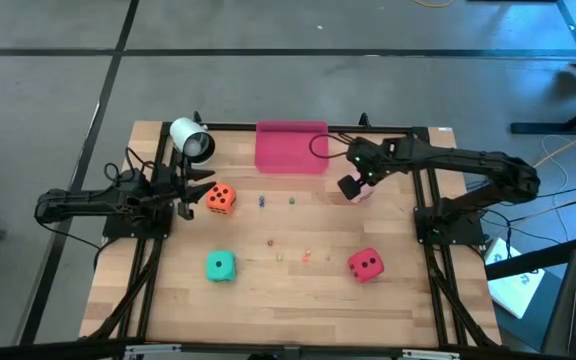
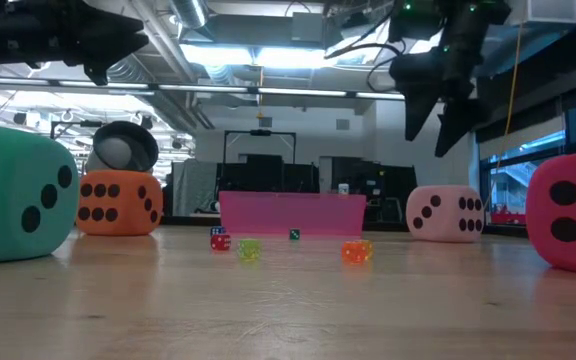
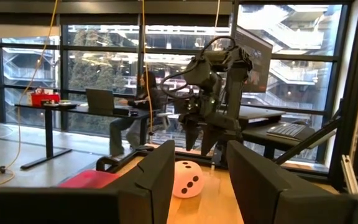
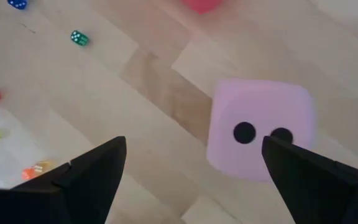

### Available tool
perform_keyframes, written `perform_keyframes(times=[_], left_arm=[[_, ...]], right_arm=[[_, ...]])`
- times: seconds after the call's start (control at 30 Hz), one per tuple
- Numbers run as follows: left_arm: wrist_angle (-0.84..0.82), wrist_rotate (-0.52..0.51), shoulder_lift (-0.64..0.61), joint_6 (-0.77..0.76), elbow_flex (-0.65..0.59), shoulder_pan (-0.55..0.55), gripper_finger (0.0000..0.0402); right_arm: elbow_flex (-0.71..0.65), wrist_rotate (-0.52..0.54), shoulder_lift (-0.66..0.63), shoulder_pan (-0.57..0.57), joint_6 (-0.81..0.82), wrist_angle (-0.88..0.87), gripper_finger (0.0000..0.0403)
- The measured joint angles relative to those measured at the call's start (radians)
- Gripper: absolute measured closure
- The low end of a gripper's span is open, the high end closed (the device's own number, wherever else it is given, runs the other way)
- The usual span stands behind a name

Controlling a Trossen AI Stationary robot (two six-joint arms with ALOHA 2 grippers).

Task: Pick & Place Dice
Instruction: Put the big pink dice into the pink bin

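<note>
Four large dice on the table (image 1: 298,300), none lifted. Orange die (image 1: 220,198) near the left edge, just beside the left gripper (image 1: 190,195). Teal die (image 1: 220,266) toward the front left, red die (image 1: 365,264) toward the front right. Pink die (image 2: 445,213) near the back edge, just right of the pink tray (image 1: 291,147), mostly hidden from above by the right gripper (image 1: 352,187).

Right gripper poised above the pink die, jaws spread wide, nothing held. Through its wrist camera, die seen on the wood between and beyond the two fingers (image 4: 86,177), two pips showing on the upper face. From table height, fingers hanging well clear of the die, not touching.

Left gripper high by the orange die, jaws partly open with a gap between them, holding nothing, apparently waiting.

Tiny coloured dice (image 1: 288,250) scattered across the middle of the table, apart from every large die.

Step in hand, by judgement: approach to pick up the pink die, grasp not yet begun. Next move likely calls for a straight descent with the jaws kept wide, centred so that one finger passes each side of the cube, then a gentle close on opposite faces. Soft cube likely to squash, so a firm but not hard squeeze. Tray close by: some care against nudging its wall on the way down.
</note>
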Motion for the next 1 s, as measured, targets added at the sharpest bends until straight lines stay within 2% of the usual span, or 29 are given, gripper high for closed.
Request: perform_keyframes(times=[0.37,0.73,1.0], left_arm=[[-0.002,0.043,0.0,-0.008,0.001,0.0,0.0258],[-0.014,0.048,0.0,-0.008,0.001,0.0,0.0258],[-0.035,0.049,0.0,-0.008,0.001,0.0,0.0258]], right_arm=[[0.0,0.057,0.003,-0.058,-0.073,-0.012,0.0028],[0.0,0.06,0.003,-0.073,-0.275,0.119,0.0027],[0.0,0.059,0.003,-0.073,-0.307,0.147,0.0027]])
